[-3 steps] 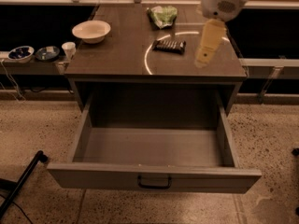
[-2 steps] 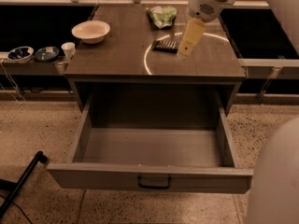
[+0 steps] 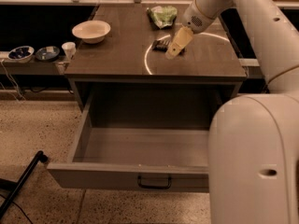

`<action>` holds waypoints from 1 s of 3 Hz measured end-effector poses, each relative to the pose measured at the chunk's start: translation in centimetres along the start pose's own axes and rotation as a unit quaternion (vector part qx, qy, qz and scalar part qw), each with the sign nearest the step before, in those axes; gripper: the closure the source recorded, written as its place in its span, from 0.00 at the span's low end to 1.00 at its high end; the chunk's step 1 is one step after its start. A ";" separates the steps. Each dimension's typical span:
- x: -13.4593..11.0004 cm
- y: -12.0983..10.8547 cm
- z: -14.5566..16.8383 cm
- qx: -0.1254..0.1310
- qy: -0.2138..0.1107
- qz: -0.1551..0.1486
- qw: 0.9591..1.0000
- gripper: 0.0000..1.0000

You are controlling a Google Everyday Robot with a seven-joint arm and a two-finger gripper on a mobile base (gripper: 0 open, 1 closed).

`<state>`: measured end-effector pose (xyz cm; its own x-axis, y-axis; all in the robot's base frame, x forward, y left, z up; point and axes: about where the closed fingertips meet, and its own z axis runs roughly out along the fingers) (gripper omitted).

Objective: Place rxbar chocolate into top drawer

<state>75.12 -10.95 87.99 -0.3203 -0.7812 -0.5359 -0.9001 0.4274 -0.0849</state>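
Observation:
The rxbar chocolate (image 3: 161, 45) lies flat on the cabinet top, a dark wrapper partly hidden behind my gripper. My gripper (image 3: 178, 45) hangs just above and to the right of the bar, its pale fingers pointing down toward it. The top drawer (image 3: 140, 174) is pulled wide open below the cabinet top, its inside empty, with a dark handle on the front panel. My white arm fills the right side of the view and hides the drawer's right end.
A green and white snack bag (image 3: 163, 16) lies at the back of the cabinet top (image 3: 112, 55). A white bowl (image 3: 91, 31) sits at the left. Two small dishes (image 3: 21, 53) and a white cup (image 3: 68, 49) stand on a low shelf at the left. A black pole (image 3: 23, 181) lies on the floor.
My gripper has moved left and down, from right of the rxbar chocolate to right over it. My arm now fills the right side of the view.

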 end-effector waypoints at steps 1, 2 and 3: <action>-0.5 -1.1 2.0 -0.007 -0.011 0.012 1.000 0.00; -0.8 -2.3 4.7 -0.010 -0.009 0.023 1.000 0.03; -0.5 -2.7 6.2 -0.012 0.005 0.027 1.000 0.15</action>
<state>79.51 -8.90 83.25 -0.3710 -0.7623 -0.5303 -0.8884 0.4577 -0.0363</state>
